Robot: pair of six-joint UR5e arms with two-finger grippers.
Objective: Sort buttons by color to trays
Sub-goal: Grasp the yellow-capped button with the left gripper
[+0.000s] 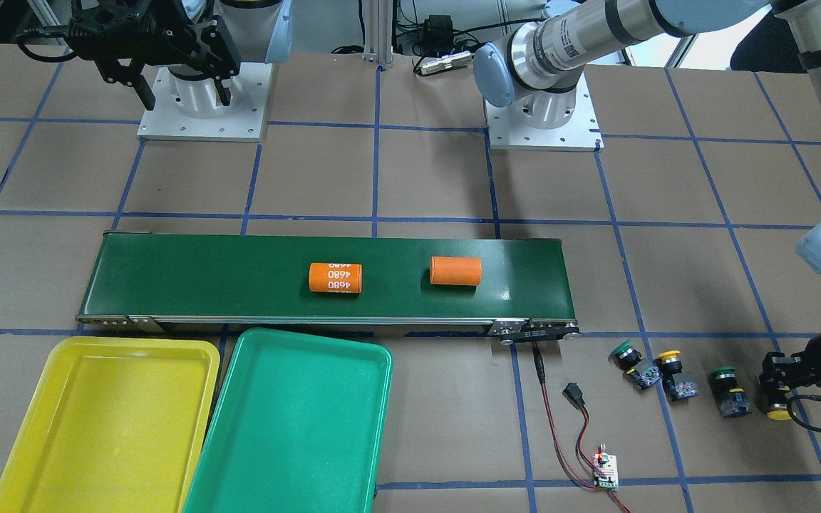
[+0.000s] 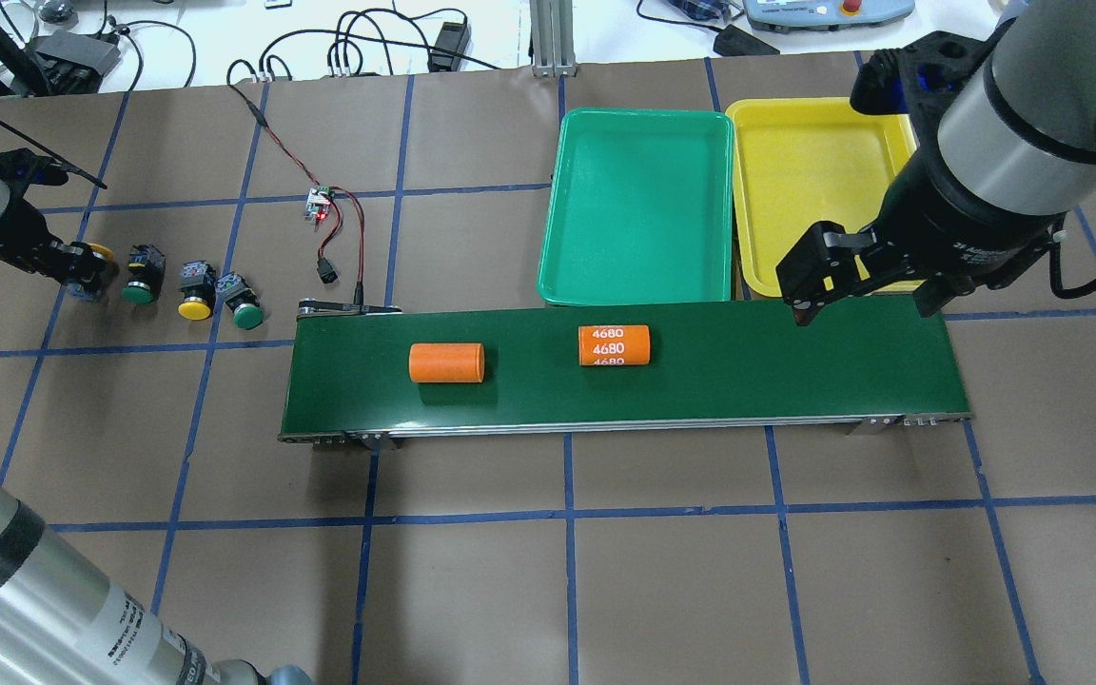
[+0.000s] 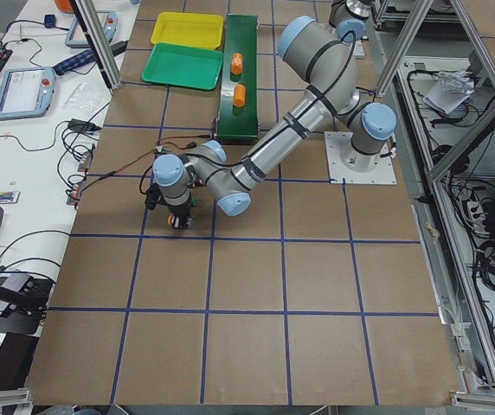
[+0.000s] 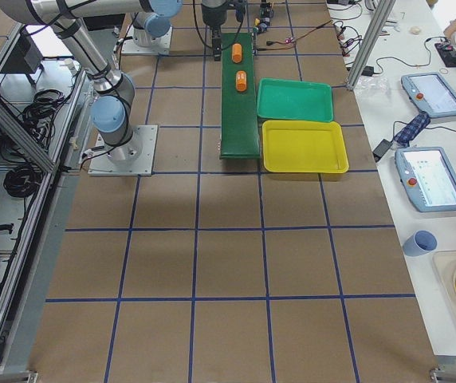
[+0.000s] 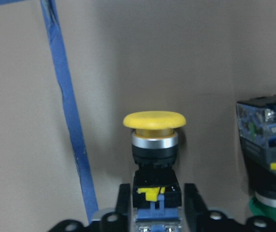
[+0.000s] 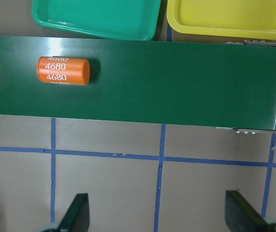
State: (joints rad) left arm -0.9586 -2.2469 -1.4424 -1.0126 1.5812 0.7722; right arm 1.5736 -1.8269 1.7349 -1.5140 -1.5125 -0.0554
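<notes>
The yellow button (image 5: pixel 154 126) is shown between the left fingers (image 5: pixel 124 199); whether it is clamped cannot be told. The right fingers (image 6: pixel 77 213) are spread above the tabletop (image 6: pixel 109 188).

Glossy plastic trays (image 1: pixel 296 427), matt paper-covered table (image 2: pixel 662 590), smooth conveyor belt (image 2: pixel 748 371).

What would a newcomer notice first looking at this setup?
Two bright orange cylinders lie on the dark-green conveyor belt at the table's middle. Beyond it, a green tray and a yellow tray sit side by side, both empty. Far to the robot's left, the left tool straddles a yellow-capped button ending a row of four.
</notes>
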